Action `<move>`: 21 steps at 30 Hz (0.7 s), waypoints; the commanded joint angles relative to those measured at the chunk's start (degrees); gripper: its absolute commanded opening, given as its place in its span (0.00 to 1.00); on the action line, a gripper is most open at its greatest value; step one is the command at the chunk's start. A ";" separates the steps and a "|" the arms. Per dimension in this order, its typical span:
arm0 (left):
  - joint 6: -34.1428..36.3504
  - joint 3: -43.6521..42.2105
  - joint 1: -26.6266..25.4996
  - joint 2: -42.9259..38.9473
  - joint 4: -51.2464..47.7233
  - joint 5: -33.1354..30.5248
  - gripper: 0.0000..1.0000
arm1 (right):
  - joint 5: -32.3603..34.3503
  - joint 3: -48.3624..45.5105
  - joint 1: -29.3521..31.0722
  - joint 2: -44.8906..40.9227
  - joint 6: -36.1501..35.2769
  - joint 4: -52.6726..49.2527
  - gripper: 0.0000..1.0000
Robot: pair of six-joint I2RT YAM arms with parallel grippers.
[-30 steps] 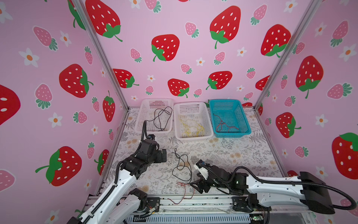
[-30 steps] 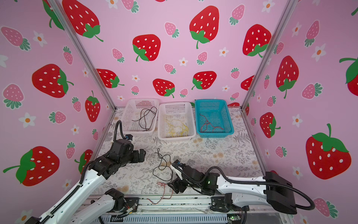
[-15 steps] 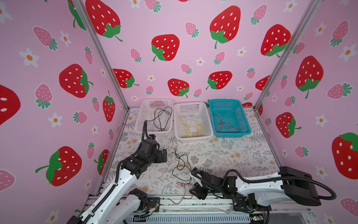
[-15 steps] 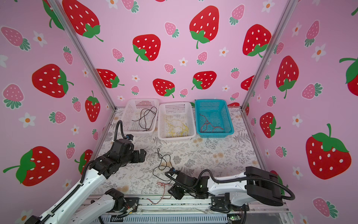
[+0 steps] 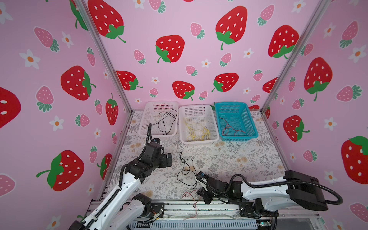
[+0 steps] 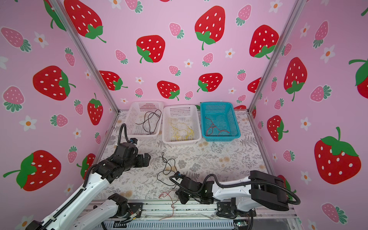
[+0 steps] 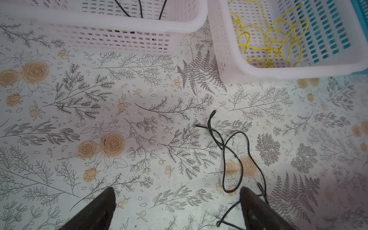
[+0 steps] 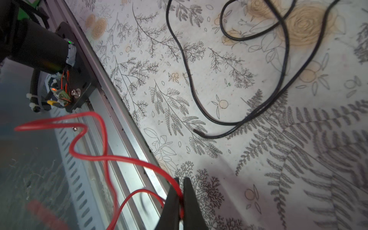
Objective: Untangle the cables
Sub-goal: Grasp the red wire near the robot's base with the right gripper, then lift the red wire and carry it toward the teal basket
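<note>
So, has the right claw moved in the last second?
Yes. The right gripper has dropped closer to the front metal rail and shut on the red cable.

Black cable (image 7: 223,169), loose crossed loops on table (image 5: 239,159), red cable (image 8: 89,114), kinked, trailing off front edge, black strands (image 5: 164,121), yellow strands (image 5: 197,130), red strands (image 5: 229,128), sorted by colour in rear baskets (image 5: 199,140).

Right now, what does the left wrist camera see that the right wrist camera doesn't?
Only the left wrist view: two white baskets, one holding yellow cables, and the open left tool, holding nothing. Only the right wrist view: the right tool shut on a red cable that crosses the metal rail. Both: the loose black cable on the floral table.
</note>
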 commanded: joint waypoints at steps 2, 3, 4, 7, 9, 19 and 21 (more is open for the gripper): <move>0.32 2.52 0.26 0.20 -1.15 0.16 0.99 | 5.99 -0.17 -2.10 -4.76 1.03 -2.60 0.00; 0.34 2.48 0.22 0.26 -1.20 0.25 0.99 | 6.65 -0.52 -2.14 -5.83 1.17 -2.89 0.00; 0.34 2.52 0.25 0.31 -1.13 0.25 0.99 | 7.20 -0.74 -4.27 -6.89 1.17 -3.10 0.00; 0.33 2.60 0.27 0.42 -1.27 0.11 0.99 | 9.10 -1.00 -6.37 -9.45 1.18 -4.97 0.00; 0.36 2.69 0.22 0.52 -1.41 0.31 0.99 | 10.51 -1.03 -7.83 -10.83 1.08 -7.25 0.00; 0.14 3.49 0.22 0.87 -2.42 -0.46 0.99 | 11.06 -3.17 -19.15 -16.90 0.66 -14.77 0.00; 0.13 3.50 0.29 0.95 -2.43 -0.28 0.99 | 11.88 -3.17 -20.42 -18.38 0.31 -15.85 0.00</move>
